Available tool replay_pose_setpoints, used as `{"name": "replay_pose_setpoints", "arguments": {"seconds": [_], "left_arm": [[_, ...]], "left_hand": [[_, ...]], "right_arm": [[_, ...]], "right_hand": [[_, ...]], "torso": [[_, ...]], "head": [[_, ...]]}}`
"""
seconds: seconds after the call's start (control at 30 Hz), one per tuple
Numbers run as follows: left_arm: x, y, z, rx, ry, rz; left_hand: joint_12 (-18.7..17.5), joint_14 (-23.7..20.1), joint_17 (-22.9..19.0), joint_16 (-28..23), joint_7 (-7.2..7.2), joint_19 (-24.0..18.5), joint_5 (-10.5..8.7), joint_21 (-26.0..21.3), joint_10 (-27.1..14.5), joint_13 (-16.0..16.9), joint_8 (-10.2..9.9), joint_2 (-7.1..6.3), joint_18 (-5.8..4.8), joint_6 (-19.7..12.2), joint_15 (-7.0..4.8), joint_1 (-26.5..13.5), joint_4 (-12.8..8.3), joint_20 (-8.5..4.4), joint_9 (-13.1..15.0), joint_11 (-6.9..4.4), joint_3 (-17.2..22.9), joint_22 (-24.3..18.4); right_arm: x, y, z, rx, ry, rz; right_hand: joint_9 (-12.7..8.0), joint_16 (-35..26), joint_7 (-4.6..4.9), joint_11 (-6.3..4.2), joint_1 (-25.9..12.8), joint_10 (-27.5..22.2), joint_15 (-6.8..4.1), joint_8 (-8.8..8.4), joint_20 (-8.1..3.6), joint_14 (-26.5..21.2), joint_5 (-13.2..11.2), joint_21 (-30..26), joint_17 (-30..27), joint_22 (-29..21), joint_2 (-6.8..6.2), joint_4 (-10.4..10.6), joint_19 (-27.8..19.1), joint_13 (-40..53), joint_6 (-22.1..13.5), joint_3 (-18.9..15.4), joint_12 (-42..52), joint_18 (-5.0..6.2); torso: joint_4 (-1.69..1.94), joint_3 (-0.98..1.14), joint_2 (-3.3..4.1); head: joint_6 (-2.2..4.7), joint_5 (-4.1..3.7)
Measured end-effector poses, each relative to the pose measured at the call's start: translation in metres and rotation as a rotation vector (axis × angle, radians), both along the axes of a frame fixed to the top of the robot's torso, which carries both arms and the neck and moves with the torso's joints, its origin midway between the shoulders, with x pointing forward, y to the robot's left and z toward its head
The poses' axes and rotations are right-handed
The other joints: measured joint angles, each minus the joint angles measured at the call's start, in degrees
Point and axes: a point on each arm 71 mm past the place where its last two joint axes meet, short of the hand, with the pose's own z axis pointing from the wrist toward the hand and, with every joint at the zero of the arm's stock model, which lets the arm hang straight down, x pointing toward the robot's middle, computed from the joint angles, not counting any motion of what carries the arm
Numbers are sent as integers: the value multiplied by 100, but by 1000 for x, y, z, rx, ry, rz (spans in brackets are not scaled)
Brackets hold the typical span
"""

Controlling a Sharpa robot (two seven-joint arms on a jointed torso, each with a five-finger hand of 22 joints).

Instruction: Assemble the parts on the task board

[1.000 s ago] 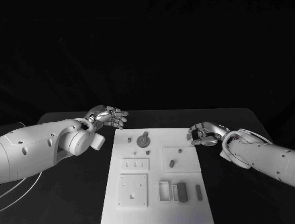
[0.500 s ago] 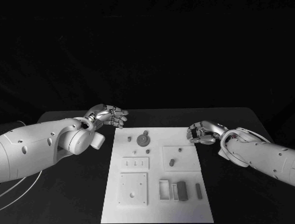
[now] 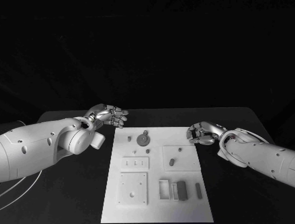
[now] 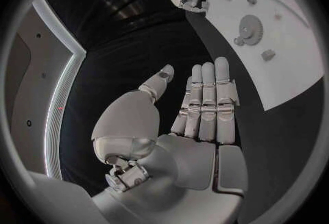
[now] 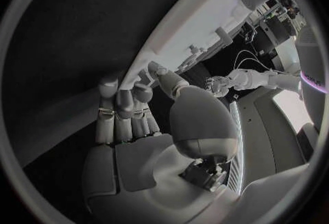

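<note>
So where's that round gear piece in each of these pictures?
Head view: the gear lies flat at the far end of the task board, between the two hands.
Left wrist view: the gear lies on the board beyond the left hand.
Right wrist view: I can't pick it out.
Shared landmark: the white board.

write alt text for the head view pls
A white task board with small grey parts, including a gear, lies on a black table. The left hand hovers and the right hand rests at the board's far corners, holding nothing.
</note>
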Motion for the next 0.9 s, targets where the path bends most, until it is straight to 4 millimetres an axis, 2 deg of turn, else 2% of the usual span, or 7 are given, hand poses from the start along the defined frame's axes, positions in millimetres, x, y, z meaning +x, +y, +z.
{"name": "replay_pose_setpoints", "arguments": {"seconds": [0.23, 0.9], "left_arm": [[0, 0, 0, 0, 0, -1], [0, 0, 0, 2, 0, -1]], "left_hand": [[0, -1, 5, 0, 0, 0, 0, 0, 0, 0, 0, 0, 12, 0, -1, 0, 0, 0, 0, 0, 0, 0], [0, -3, 10, 0, 0, 1, 0, 0, 0, 10, 0, 0, -16, 0, -3, 0, 0, 0, 10, 0, 0, -1]], "right_arm": [[0, 2, -1, -3, 0, 4], [2, 6, -1, -4, -9, 1]], "right_hand": [[35, 22, -4, -20, 1, 20, -8, 70, 8, 9, 0, 2, 0, 0, 59, 0, 9, 3, 89, 0, 0, 14], [61, 44, 9, -20, -59, 21, -4, 101, -31, 14, -67, 53, -16, 0, 57, 0, 51, 7, 140, -33, 22, 16]], "torso": [[-4, 3, 0], [-3, 5, -1]], "head": [[-9, 2], [-31, -9]]}}
